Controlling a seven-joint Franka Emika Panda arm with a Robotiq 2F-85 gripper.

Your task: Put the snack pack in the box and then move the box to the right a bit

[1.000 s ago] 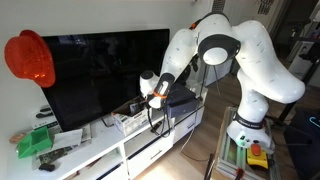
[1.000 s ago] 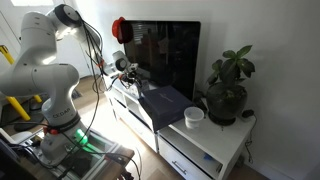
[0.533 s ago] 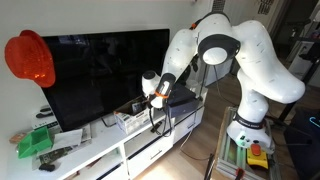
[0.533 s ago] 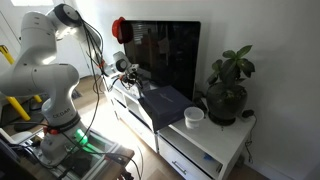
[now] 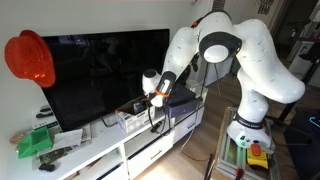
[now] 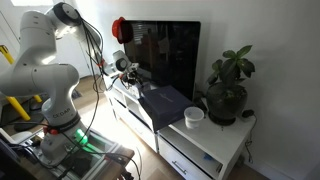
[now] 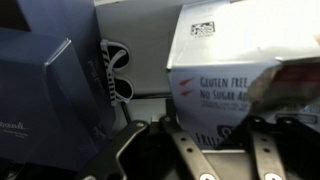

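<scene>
The box (image 7: pixel 215 40) is whitish with dark "gluten free" print on its side. It fills the right half of the wrist view and stands on the white TV cabinet (image 5: pixel 95 155) in front of the TV, where an exterior view shows it too (image 5: pixel 133 121). A brownish snack pack (image 7: pixel 298 85) shows at the box's right edge. My gripper (image 7: pixel 205 128) is low over the box with its fingers opening at the foot of its printed wall. It also shows in both exterior views (image 5: pixel 151 102) (image 6: pixel 128 71).
A flat blue-grey case (image 6: pixel 168 103) (image 7: pixel 35 85) lies right beside the box. A large black TV (image 5: pixel 100 75) stands behind, with a red cap (image 5: pixel 30 57) on the wall. A green object (image 5: pixel 35 143), a white cup (image 6: pixel 194 116) and a potted plant (image 6: pixel 228 85) stand further along the cabinet.
My gripper and the box have hardly moved. Nothing else has moved.
</scene>
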